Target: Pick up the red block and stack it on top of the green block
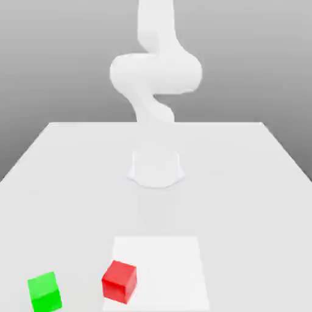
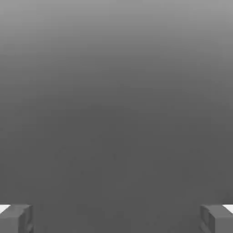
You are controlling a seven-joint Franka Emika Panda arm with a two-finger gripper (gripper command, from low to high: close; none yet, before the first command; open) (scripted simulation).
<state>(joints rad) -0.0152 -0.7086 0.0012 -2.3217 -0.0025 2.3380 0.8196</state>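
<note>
Holds the 2 fingers (image 2: 18,220) of the gripper (image 2: 116,218) spread wide apart. Carries the red block (image 1: 119,282) across the white patch's (image 1: 164,274) edge at the exterior view's left. Bears the green block (image 1: 45,292) farther to that side, apart from the red block, on the pale table (image 1: 244,213). Rises folded in the white arm (image 1: 156,73).

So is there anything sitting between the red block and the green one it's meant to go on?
Nothing visible does: between the solid red block and the bright green block, the exterior view shows only bare pale tabletop and part of the white patch under the red one.
</note>
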